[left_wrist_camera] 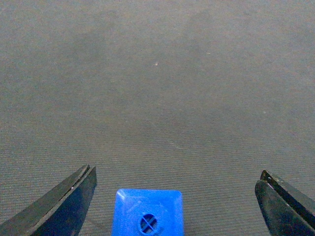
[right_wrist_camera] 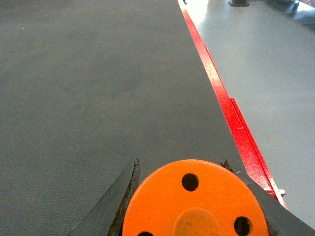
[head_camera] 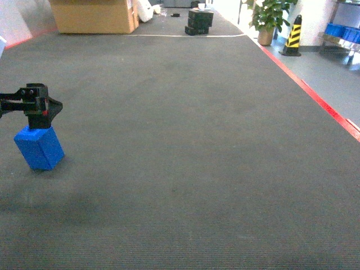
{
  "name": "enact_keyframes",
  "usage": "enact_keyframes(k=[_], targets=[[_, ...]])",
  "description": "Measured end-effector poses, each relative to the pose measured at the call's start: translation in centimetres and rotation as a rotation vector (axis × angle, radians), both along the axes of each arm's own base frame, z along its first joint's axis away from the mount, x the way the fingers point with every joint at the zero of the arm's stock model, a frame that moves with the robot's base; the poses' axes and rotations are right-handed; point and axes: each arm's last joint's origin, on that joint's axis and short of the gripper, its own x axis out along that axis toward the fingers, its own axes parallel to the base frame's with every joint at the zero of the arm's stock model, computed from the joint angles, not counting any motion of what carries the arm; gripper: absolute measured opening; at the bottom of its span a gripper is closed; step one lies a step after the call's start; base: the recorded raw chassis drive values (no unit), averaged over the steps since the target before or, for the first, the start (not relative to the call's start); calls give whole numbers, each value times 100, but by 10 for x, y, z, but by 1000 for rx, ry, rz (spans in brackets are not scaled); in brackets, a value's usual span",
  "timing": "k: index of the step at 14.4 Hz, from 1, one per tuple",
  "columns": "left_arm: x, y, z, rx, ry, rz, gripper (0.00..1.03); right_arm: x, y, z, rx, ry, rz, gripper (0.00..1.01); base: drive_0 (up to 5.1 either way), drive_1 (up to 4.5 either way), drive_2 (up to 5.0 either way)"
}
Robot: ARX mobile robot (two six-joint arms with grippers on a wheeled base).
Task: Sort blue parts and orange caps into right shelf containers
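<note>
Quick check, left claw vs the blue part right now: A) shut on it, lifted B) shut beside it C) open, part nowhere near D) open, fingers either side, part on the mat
D: in the left wrist view the left claw is spread wide, with the blue part standing between its fingers on the grey mat.

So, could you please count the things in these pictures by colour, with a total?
Blue: 2 (the blue part under the left claw, the containers seen as one group on the right shelf)
Orange: 1 (the orange cap in the right claw)
Brown: 1 (cardboard box)
Yellow and black: 1 (traffic cone)
Green: 1 (potted plant)
Total: 6
</note>
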Motion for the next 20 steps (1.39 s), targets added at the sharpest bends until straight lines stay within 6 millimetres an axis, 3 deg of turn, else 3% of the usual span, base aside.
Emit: enact_keyframes(k=[3,12,15,17,18,19,20], targets=[[17,8,-11,-5,37,27,98,0,0,0,0,0,0,43,0,0,0],[21,10,-46,-8,133,45,97,0,0,0,0,0,0,43,0,0,0],[16,6,-56,4,153,56,52,0,0,0,0,0,0,43,0,0,0],[13,5,-44,29,80,101,45,0,0,0,0,0,0,43,0,0,0],[13,5,-24,46,-6,143,45,0,0,0,0,0,0,43,0,0,0],[15,7,12,52,-121,199,45,0,0,0,0,0,0,43,0,0,0],[19,6,67,57,-291,242,45,0,0,0,0,0,0,43,0,0,0]])
